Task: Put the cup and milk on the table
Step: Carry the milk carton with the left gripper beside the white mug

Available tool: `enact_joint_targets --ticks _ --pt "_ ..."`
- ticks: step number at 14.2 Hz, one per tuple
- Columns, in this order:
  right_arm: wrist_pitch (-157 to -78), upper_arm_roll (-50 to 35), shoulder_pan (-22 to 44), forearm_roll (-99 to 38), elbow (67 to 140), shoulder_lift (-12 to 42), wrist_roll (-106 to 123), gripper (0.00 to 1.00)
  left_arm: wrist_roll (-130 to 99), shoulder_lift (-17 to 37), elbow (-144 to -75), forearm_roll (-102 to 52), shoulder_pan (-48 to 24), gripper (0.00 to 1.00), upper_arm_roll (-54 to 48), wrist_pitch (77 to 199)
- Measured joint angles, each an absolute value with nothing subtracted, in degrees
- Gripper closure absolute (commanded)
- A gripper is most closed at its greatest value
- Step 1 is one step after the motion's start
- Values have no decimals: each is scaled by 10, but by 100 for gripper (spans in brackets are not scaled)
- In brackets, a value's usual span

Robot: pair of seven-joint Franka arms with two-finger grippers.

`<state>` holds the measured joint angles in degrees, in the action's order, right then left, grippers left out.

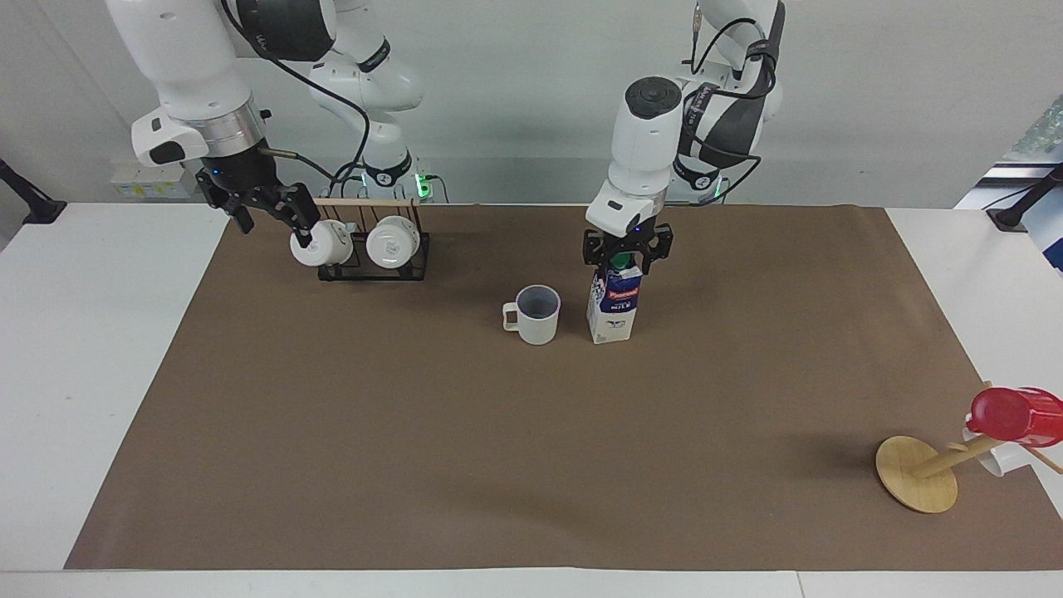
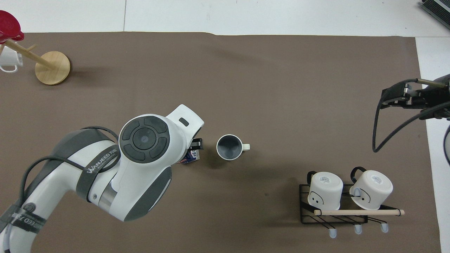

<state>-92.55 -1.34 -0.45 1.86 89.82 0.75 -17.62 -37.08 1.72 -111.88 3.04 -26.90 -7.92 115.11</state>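
Observation:
The off-white cup (image 1: 538,320) stands upright on the brown sheet (image 1: 498,448) of the table (image 1: 100,349), handle toward the right arm's end; it also shows in the overhead view (image 2: 229,147). The milk (image 1: 614,311) stands upright on the sheet beside the cup, toward the left arm's end, mostly hidden under the arm in the overhead view (image 2: 191,158). My left gripper (image 1: 624,259) is opening around the carton's gable top, with the green cap between its fingers. My right gripper (image 1: 274,226) is open and empty, in the air beside the mug rack.
A black wire rack (image 1: 374,270) with two brighter white mugs stands close to the robots at the right arm's end. A wooden mug tree (image 1: 918,473) with a red cup (image 1: 1013,414) stands far from the robots at the left arm's end.

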Motion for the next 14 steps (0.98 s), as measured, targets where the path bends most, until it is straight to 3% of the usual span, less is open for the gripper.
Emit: enact_joint_targets --ticks 3,8,14 --pt "-925 -13 -5 19 898 8 -176 0 -371 15 -1104 30 -269 0 -75 1144" --pt "-926 -13 -5 19 897 8 -176 0 -353 -1 -996 31 -255 0 -63 1026" --pt "-924 -12 -6 19 891 4 -176 0 -210 -10 -942 31 -167 0 -56 934"
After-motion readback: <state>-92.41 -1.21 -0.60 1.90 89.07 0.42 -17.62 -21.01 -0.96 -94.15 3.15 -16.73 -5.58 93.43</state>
